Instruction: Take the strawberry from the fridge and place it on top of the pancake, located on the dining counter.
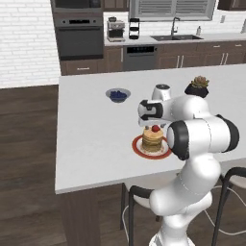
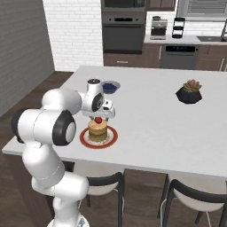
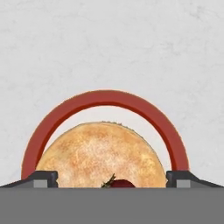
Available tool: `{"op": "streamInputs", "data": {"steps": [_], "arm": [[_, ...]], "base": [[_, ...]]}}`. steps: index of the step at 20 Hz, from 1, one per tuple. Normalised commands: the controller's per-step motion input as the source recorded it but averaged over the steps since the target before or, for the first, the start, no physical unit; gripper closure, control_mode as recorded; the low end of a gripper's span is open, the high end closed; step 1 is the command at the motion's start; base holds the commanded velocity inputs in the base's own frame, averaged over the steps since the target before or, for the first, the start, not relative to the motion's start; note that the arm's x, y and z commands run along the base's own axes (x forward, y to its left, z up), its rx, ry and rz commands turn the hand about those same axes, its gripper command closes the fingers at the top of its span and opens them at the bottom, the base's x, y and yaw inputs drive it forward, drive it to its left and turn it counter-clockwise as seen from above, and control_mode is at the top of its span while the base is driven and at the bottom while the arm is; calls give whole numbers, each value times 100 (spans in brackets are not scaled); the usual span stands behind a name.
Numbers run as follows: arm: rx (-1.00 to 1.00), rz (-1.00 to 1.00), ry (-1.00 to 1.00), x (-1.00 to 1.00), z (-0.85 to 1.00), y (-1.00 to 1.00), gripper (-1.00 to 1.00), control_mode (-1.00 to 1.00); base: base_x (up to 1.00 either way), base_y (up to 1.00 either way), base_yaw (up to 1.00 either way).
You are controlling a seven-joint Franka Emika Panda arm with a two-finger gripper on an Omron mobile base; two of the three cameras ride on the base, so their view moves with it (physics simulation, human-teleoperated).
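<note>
We see our gripper (image 3: 112, 183) spread wide, holding nothing, above the strawberry (image 1: 155, 128) resting on the pancake (image 1: 153, 138); it looks light, soft, easily bruised.

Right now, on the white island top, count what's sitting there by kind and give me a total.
Pancake stack on red plate: 1
Strawberry on the pancakes: 1
Blue bowl of berries: 1
Potted succulent in dark pot: 1
Total: 4
</note>
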Motion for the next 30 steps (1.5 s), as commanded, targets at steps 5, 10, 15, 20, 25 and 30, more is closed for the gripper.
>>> {"op": "streamInputs", "data": {"steps": [5,10,15,20,25,30], "arm": [[-8,3,0,-9,38,11,-100,-100],[-9,6,-3,-59,45,71,-100,-100],[-9,6,0,-95,47,77,-100,-100],[-1,3,-2,-100,17,62,-100,-100],[1,5,-1,-100,0,25,-100,-100],[0,0,-1,-100,2,1,-100,-100]], "base": [[0,0,0],[0,0,0],[0,0,0],[0,0,0],[0,0,0],[0,0,0]]}}
